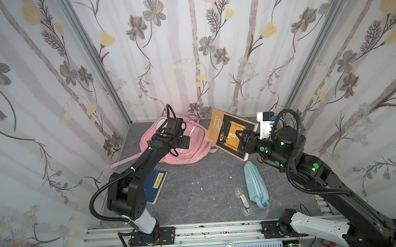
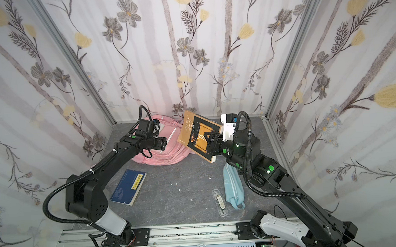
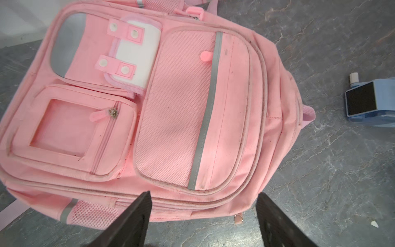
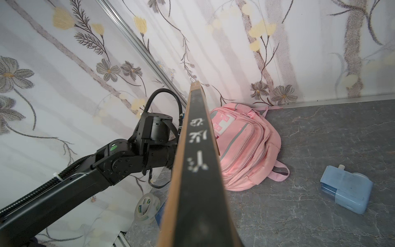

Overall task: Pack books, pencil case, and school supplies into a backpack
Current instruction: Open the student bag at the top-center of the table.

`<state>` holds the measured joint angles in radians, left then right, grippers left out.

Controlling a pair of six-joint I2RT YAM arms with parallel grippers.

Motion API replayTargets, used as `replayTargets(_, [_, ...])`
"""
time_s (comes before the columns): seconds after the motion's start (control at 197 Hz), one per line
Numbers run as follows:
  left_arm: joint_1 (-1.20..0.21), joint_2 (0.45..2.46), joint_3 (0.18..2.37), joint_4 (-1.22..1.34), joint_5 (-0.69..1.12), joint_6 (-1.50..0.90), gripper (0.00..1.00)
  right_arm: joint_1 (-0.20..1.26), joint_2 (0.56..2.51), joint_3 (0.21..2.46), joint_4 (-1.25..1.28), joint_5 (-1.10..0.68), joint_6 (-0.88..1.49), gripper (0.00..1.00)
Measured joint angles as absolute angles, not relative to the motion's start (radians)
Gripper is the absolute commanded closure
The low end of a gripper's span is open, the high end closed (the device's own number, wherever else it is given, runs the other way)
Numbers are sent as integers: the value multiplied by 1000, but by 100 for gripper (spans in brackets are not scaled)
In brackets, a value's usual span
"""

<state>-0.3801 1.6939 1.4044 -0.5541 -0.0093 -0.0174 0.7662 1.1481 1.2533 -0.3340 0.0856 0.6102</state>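
The backpack [image 3: 171, 119] lies flat at the back of the grey marbled counter [image 1: 196, 193], close to the flowered wall and left of the middle, with its front side up. It is of soft pink fabric, a little soiled along the seams. Its front, in the left wrist view, has a large mesh pocket crossed by one grey reflective strip. There is also a smaller pocket with a clear window and a short zip, and a white flap held by two pink straps with snap buttons. The left pincer [image 3: 203, 193] hangs over the lower edge of the backpack with its two dark fingers wide apart, and nothing is between them. The right pincer [image 1: 244, 139] is closed on the brown-gold book [image 1: 216, 127] and holds it tilted in the air, just to the right of the backpack; the cover has a scroll picture on a dark panel. The dark blue book [image 2: 128, 187] with a yellow label strip lies flat on the counter near the base of the left arm. The light-blue pencil case [image 1: 256, 183] lies under the right arm, with the narrow clear case [image 1: 243, 201] just beside it. The pale-blue gadget [image 4: 346, 190] sits on the counter near the backpack but apart from it. The tape roll [image 4: 147, 208] is at the counter's edge by the side wall.
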Motion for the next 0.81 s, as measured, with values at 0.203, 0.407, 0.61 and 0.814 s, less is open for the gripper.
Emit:
replayTargets(0.203, [-404,1825,1542,-598,-8,28,19,758,1163,1196,-303,104,614,100])
replayTargets(0.407, [-412,1900,1612,-640,-29,56,17,752,1197,1210,-273,85,619,100])
replayTargets(0.61, [-455,1979,1649,-644,-42,84,21,737,1197,1194,-258,75,608,100])
replayTargets(0.814, [-470,2024,1663,-643,-85,102,33,723,1157,1155,-258,77,608,100])
